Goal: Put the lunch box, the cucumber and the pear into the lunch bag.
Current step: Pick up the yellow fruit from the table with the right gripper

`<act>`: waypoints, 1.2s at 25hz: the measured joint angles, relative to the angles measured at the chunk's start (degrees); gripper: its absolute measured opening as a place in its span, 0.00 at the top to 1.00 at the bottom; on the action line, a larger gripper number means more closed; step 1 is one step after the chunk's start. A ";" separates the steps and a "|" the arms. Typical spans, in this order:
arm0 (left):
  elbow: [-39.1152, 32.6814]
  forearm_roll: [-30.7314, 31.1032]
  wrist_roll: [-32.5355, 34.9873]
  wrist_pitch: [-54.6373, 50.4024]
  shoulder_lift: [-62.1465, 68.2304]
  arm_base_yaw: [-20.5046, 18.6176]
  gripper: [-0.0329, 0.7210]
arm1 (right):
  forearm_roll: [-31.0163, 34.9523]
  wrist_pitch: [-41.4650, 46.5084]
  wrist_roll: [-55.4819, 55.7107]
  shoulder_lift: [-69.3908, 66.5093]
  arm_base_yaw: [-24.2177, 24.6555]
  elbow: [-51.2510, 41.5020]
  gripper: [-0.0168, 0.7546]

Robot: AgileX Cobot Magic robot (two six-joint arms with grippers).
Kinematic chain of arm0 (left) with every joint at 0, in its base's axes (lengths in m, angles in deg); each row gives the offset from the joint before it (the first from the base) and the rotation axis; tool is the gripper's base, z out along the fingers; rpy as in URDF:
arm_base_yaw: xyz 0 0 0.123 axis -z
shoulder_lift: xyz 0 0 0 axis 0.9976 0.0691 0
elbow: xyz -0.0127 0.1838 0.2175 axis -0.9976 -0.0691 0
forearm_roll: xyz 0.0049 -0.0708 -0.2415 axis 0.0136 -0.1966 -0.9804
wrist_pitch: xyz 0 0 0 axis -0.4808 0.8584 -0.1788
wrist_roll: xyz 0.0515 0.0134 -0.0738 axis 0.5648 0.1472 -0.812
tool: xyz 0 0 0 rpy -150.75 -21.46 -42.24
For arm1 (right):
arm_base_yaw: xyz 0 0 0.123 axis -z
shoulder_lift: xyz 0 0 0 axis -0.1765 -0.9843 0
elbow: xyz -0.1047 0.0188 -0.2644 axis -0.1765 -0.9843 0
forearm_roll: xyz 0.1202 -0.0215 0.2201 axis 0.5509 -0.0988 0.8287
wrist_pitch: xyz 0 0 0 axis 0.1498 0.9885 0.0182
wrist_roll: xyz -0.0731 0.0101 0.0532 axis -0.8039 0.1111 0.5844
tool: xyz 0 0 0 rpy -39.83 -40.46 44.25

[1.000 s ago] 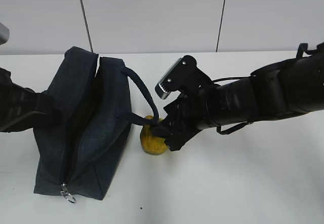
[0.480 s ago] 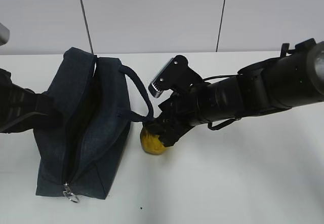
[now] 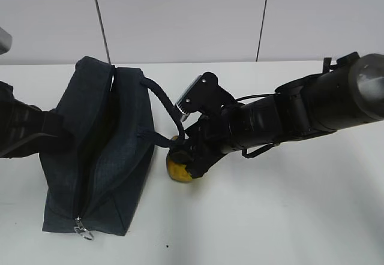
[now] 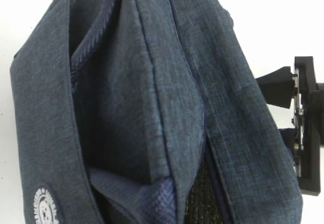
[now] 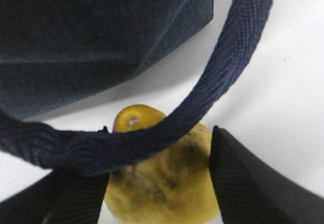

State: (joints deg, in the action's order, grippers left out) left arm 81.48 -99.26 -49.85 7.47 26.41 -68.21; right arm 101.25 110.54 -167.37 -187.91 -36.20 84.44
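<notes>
The navy lunch bag [image 3: 96, 151] stands on the left of the white table, its zipper partly open along the top. It fills the left wrist view [image 4: 126, 97]. The yellow pear [image 3: 179, 171] lies on the table just right of the bag. My right gripper [image 3: 185, 157] is open. Its fingers [image 5: 243, 178] stand close on both sides of the pear [image 5: 162, 183], and the bag's handle strap [image 5: 202, 102] crosses above the fruit. My left arm [image 3: 24, 130] reaches the bag's left side, and its fingers are hidden. The lunch box and the cucumber are out of view.
A metal zipper pull [image 3: 83, 231] hangs at the bag's near end. The second handle [image 3: 162, 100] arches toward my right arm. The right arm's black hardware [image 4: 306, 133] shows beside the bag in the left wrist view. A white wall stands behind the table.
My right gripper has moved left and lower, coming down around the pear under the bag's handle. The bag and left arm have hardly moved.
</notes>
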 joint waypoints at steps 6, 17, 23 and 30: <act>0.00 0.00 0.00 -0.04 0.00 0.00 0.98 | 0.22 0.14 -0.10 0.00 0.00 0.51 0.57; 0.00 0.00 0.00 -0.04 0.00 0.00 0.98 | 0.45 -9.06 0.13 2.17 0.00 0.53 0.74; 0.00 0.00 0.00 -0.12 0.00 0.00 0.98 | 0.45 -7.16 0.13 3.57 0.00 0.53 0.68; 0.00 0.00 0.00 -0.12 0.00 0.00 0.98 | -1.08 -6.91 0.22 3.59 0.00 0.53 0.41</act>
State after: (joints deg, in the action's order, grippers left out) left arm 81.48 -99.26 -49.85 7.35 26.41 -68.21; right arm 100.17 103.62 -167.15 -184.31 -36.20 84.97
